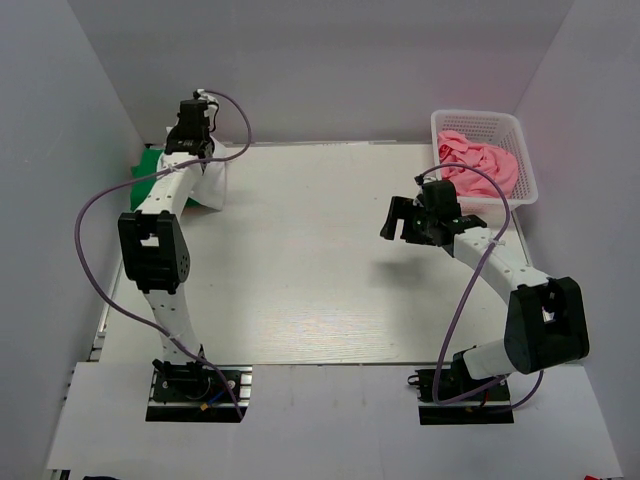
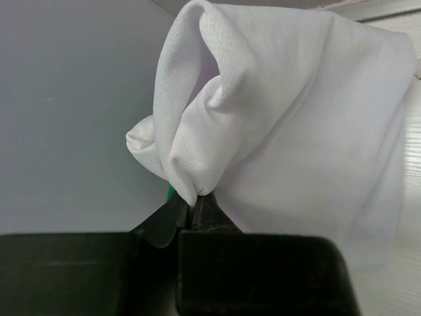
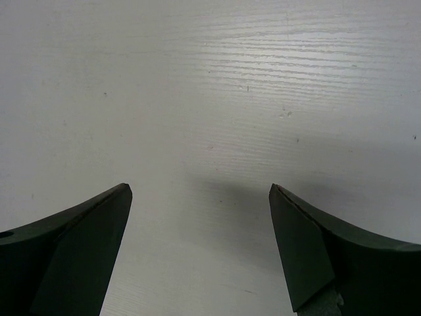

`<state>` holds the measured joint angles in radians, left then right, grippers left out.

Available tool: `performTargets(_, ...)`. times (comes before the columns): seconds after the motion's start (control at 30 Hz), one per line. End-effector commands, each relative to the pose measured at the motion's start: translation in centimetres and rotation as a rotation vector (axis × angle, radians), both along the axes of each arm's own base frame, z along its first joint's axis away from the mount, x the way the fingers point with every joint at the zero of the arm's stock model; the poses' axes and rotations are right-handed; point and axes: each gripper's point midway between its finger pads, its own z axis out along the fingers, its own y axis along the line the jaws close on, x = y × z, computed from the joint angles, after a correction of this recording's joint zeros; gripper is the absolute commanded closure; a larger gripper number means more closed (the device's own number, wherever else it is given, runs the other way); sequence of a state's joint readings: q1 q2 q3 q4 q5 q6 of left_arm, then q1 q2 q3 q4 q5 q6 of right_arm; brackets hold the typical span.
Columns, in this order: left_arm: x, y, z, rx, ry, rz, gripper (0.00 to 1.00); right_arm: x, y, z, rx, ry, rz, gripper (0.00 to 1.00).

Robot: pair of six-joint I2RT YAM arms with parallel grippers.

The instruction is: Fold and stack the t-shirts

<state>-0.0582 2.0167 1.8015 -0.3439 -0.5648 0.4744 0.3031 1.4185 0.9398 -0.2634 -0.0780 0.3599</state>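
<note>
My left gripper [image 2: 194,201] is shut on a bunched fold of the white t-shirt [image 2: 296,131], which hangs from the fingertips close to the left wall. From above, that white t-shirt [image 1: 212,182] shows at the table's far left, next to the green t-shirt [image 1: 150,165]. A sliver of green [image 2: 170,192] peeks out behind the pinched cloth. The pink t-shirt [image 1: 482,165] lies crumpled in the white basket [image 1: 525,160] at the far right. My right gripper [image 1: 402,222] hovers open over bare table in front of the basket, and nothing sits between its fingers [image 3: 85,237].
Grey walls close in the table on the left, back and right. The left arm's purple cable [image 1: 85,240] loops out toward the left wall. The white tabletop [image 1: 310,260] spreads between the two arms.
</note>
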Motion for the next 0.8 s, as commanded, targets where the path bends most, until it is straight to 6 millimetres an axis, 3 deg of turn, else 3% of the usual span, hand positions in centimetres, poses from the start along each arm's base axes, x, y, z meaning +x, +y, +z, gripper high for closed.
performTargets(0.0,-1.4,0.3,9.2,-0.002,-0.18,-0.003,1.0,0.7,0.0,1.7,-0.005,-0.047,0.009,0.09)
performTargets(0.2,-2.0,0.2,12.2,-0.01,-0.236,-0.015,1.0,0.4,0.1,1.8,0.003,-0.063,0.016,0.09)
performTargets(0.37,-1.9,0.1,12.8,-0.011,-0.256,-0.015,1.0,0.0,0.1,1.4,0.008,-0.057,0.023,0.09)
performTargets(0.77,0.1,4.1,6.4,0.034,-0.182,0.119,1.0,0.9,0.5,1.3,0.008,-0.042,0.022,0.09)
